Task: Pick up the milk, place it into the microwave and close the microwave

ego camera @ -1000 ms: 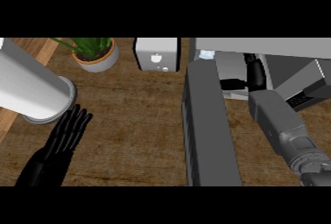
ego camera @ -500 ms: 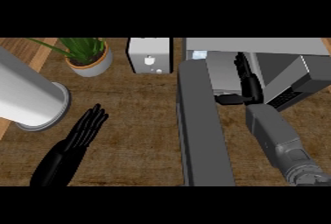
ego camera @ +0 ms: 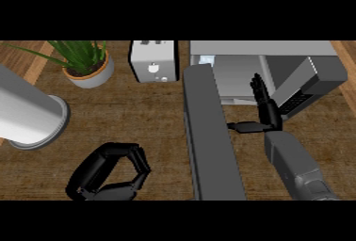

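Note:
The grey microwave (ego camera: 261,48) stands at the back right with its door (ego camera: 208,141) swung wide open, reaching toward me across the counter. A small white and blue thing (ego camera: 204,60) shows at the cavity's back-left corner; I cannot tell whether it is the milk. My right hand (ego camera: 267,104) is open in front of the cavity, right of the door, fingers straight and pointing inward, thumb out to the left. It holds nothing. My left hand (ego camera: 111,172) sits low at the left of the door with its fingers curled in on themselves, empty.
A potted green plant (ego camera: 87,66) and a white toaster (ego camera: 153,61) stand at the back left. A big white cylinder (ego camera: 28,117) lies at the left edge. A dark grey block (ego camera: 313,84) slants at the microwave's right side. Brown counter (ego camera: 132,122) lies between.
My left hand's fingers, straight before, have curled shut. My right hand has drawn back a little from the cavity. The view has shifted, so everything sits further left.

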